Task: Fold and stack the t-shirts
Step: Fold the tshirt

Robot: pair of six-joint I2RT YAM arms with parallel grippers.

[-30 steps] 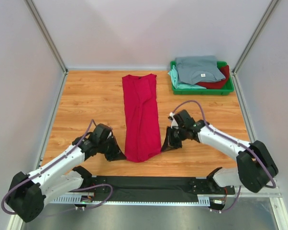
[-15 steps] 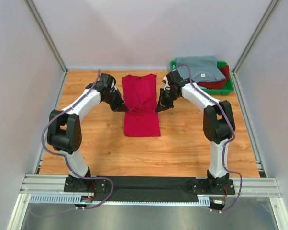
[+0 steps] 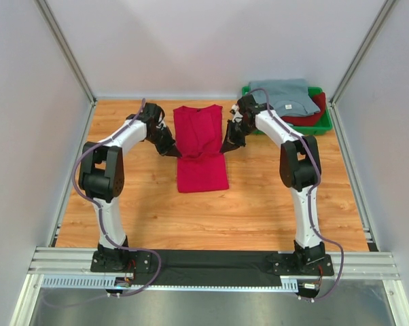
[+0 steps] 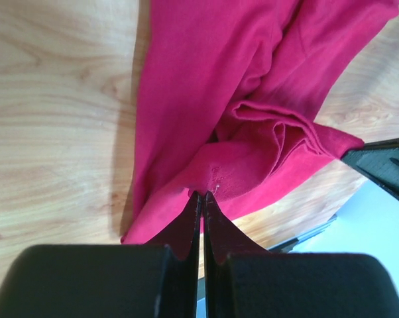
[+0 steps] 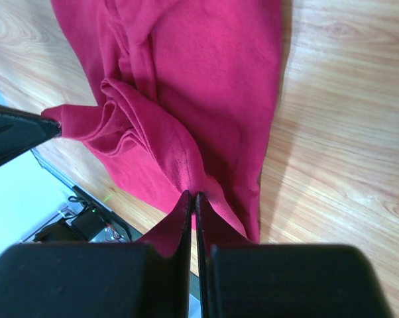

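**A:** Where's the red t-shirt?

**B:** On the wooden table, toward 12 o'clock from its middle in the overhead view, with the collar at the 12 o'clock end. Its near part is doubled over, so a straight folded edge lies at 6 o'clock.

**A:** And the 2 claws?

**B:** The left claw is at the shirt's 9 o'clock edge and the right claw at its 3 o'clock edge, about level with each other. Each has its fingers pressed together on a pinch of red cloth. Both wrist cameras show the tips meeting with fabric nipped between them.

**A:** Is the cloth flat between them?

**B:** No, it's bunched into loose ridges across the middle.

**A:** The other t-shirts?

**B:** In the green tray at the table's 1 o'clock corner. A grey t-shirt lies on top, with a dark red t-shirt showing under it at 4 o'clock. The right arm crosses the tray's 9 o'clock end.
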